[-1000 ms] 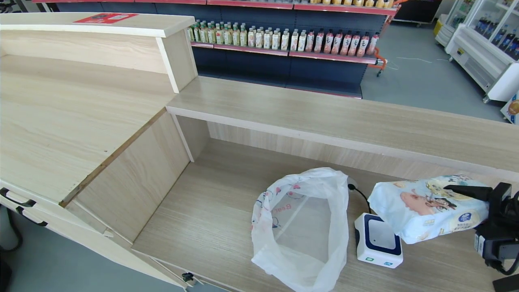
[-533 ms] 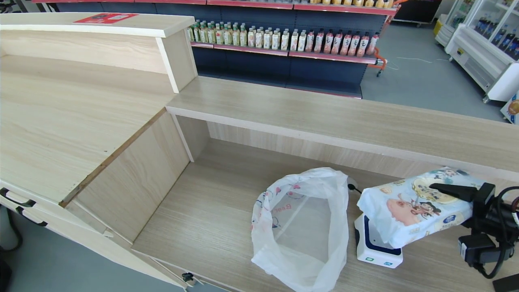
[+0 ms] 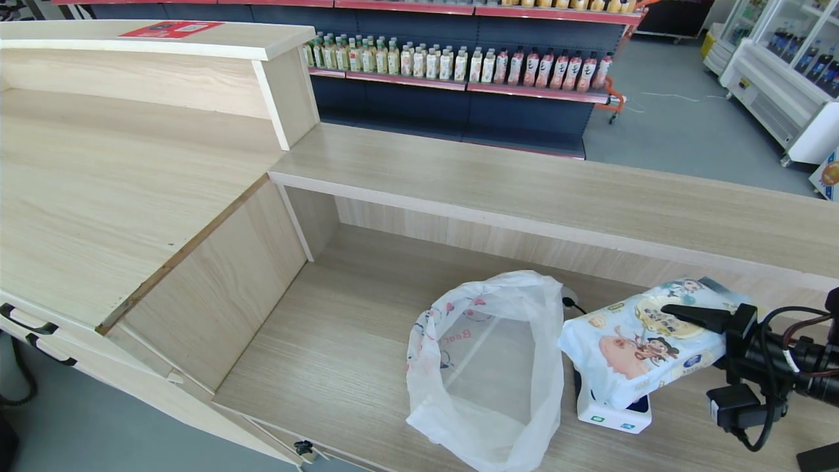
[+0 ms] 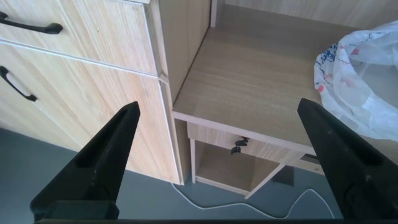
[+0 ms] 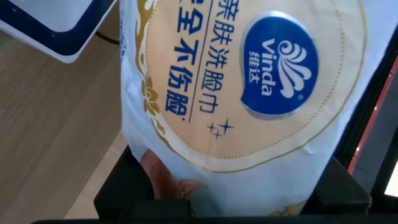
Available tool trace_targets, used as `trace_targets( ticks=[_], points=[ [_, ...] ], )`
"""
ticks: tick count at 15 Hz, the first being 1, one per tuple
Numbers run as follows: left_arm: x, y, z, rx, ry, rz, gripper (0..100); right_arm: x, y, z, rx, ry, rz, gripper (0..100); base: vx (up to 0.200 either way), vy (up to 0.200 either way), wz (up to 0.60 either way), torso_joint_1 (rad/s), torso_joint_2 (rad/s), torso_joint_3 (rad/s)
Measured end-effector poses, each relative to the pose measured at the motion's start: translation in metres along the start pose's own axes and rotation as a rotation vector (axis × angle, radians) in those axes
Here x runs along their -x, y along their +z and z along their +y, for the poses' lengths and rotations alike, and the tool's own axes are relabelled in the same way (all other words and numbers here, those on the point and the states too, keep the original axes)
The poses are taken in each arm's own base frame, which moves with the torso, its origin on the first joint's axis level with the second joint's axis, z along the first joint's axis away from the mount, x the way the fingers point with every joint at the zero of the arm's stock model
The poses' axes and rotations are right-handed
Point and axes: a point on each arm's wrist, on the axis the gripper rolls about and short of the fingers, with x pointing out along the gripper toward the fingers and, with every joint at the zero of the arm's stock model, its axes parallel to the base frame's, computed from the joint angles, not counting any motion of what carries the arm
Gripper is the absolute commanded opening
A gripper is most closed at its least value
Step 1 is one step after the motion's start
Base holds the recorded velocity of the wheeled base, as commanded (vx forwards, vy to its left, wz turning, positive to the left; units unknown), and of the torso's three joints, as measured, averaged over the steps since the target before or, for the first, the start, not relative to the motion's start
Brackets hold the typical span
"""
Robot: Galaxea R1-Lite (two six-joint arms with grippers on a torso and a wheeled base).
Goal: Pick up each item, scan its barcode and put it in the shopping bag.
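A soft white pack of tissues point(image 3: 639, 337) with cartoon print hangs over the white and blue barcode scanner point(image 3: 613, 414), covering most of it. My right gripper point(image 3: 695, 328) is shut on the pack's right end; one black finger lies across its top. In the right wrist view the pack point(image 5: 242, 93) sits between the fingers, with a corner of the scanner point(image 5: 56, 28) beyond it. The white plastic shopping bag point(image 3: 488, 367) stands open just left of the scanner. My left gripper point(image 4: 224, 155) hangs open off the counter's front left corner, and the bag point(image 4: 364, 81) is far from it.
The lower counter surface point(image 3: 341, 347) has free room left of the bag. A raised shelf point(image 3: 557, 196) runs behind it and a taller counter block point(image 3: 118, 190) stands at the left. The scanner's black cable point(image 3: 577, 308) runs behind the bag. Drawers point(image 4: 74, 68) face the left gripper.
My right gripper has carried the tissue pack leftward, from beside the scanner to over it, now covering most of the scanner. The bag and the left arm have not moved.
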Motion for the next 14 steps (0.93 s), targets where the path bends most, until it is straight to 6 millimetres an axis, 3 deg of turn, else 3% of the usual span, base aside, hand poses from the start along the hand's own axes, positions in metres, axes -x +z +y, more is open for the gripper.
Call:
trace_targets(
  ticks=[9, 14],
  points=[
    [0.0, 0.0, 0.0, 0.0, 0.0, 0.0, 100, -0.046, -0.009, 0.021, -0.017, 0.006, -0.055, 0, 0.0, 0.0, 0.0, 0.0, 0.0, 0.0],
    [0.0, 0.0, 0.0, 0.0, -0.001, 0.0, 100, -0.053, -0.013, 0.023, -0.059, 0.01, -0.042, 0, 0.0, 0.0, 0.0, 0.0, 0.0, 0.0]
  ],
)
